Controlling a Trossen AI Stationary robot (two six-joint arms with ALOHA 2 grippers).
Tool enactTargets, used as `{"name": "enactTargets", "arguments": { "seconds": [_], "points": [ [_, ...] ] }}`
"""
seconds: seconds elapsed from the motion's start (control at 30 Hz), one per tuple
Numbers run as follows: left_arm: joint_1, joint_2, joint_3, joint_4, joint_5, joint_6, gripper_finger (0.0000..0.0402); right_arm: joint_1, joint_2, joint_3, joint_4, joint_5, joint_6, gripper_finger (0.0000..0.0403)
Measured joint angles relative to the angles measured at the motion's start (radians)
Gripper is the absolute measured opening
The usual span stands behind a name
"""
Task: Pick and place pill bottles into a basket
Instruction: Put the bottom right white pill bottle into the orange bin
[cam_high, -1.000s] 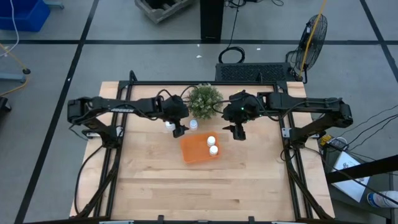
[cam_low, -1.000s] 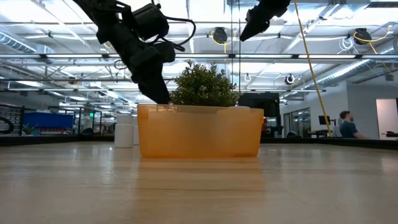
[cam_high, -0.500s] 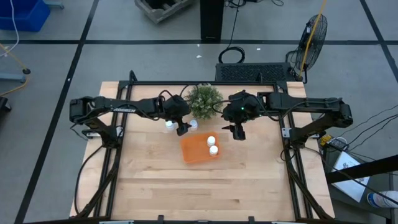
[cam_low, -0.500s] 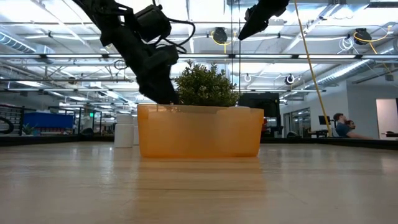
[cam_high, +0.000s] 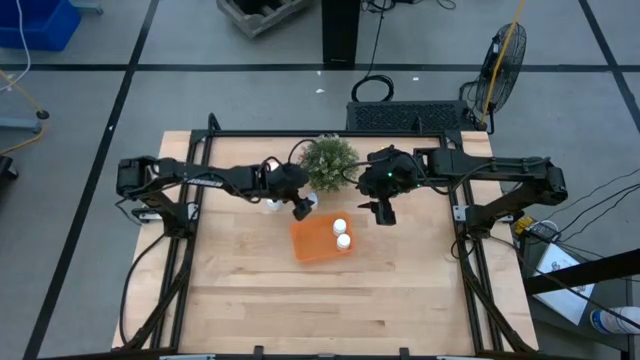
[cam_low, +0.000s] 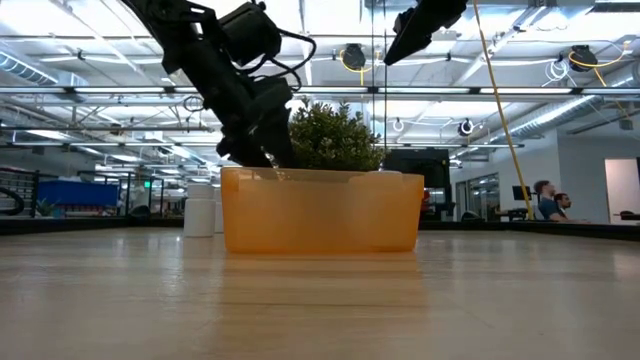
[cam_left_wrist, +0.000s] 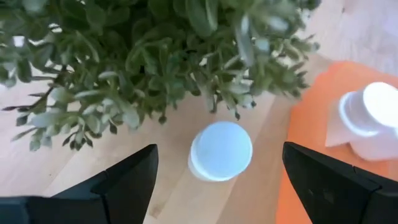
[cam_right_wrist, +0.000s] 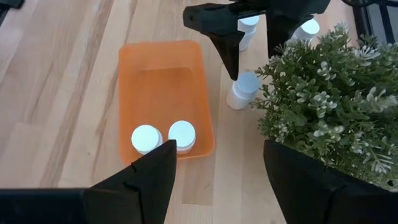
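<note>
Left gripper moved in over a loose bottle by the plant; two bottles already in the basket.

High view: since a second ago we see the left gripper (cam_high: 302, 207) slide toward the plant (cam_high: 329, 162), still moving slowly above the bottle between plant and basket (cam_high: 315, 245); we judge a pick is next. Right gripper (cam_high: 384, 211) waits beside the basket.
Low view: left arm hangs behind the basket's back wall; two bottles stand upright on the surface.
Left wrist view: fingers spread wide either side of the target bottle (cam_left_wrist: 221, 151), cap facing the camera, long axis vertical.
Right wrist view: right gripper part open and empty; two bottles (cam_right_wrist: 163, 137) upright, side by side in the basket.
</note>
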Motion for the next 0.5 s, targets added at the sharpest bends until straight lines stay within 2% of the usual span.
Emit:
{"name": "enactTargets", "arguments": {
  "seconds": [0.27,0.5],
  "points": [
    [-0.059,0.0,0.0,0.027,-0.096,-0.048,0.0349,0.0,0.0,0.0,0.003,0.0,-0.017,0.0231],
    [-0.066,0.041,-0.001,0.027,-0.129,-0.079,0.0349,0.0,0.0,0.0,0.003,0.0,-0.024,0.0231]
  ]
}}
